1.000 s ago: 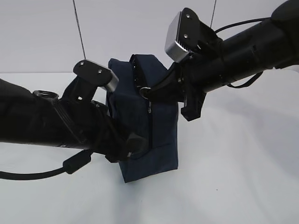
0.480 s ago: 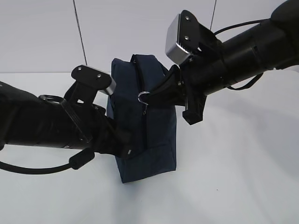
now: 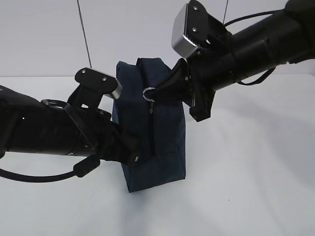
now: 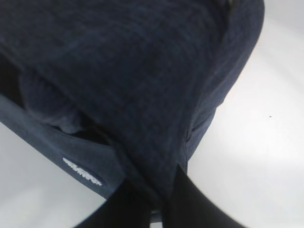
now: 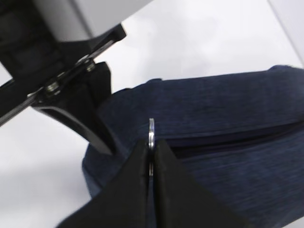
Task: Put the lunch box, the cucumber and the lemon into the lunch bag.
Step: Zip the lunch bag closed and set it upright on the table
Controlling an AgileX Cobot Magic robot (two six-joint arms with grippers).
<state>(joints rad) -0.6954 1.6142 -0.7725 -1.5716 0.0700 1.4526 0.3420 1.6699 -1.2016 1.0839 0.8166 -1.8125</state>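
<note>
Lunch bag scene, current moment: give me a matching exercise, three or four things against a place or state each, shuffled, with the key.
Things:
1. lunch bag
2. ring pull
3. left tool
4. right tool

States:
A. shut on a fold of the bag's navy fabric, low on its side
B. silver, pinched edge-on between two dark fingertips
C. standing upright on the white table between both arms
D. shut on the zipper's ring near the top of the bag

Pairs: 1-C, 2-B, 3-A, 4-D
</note>
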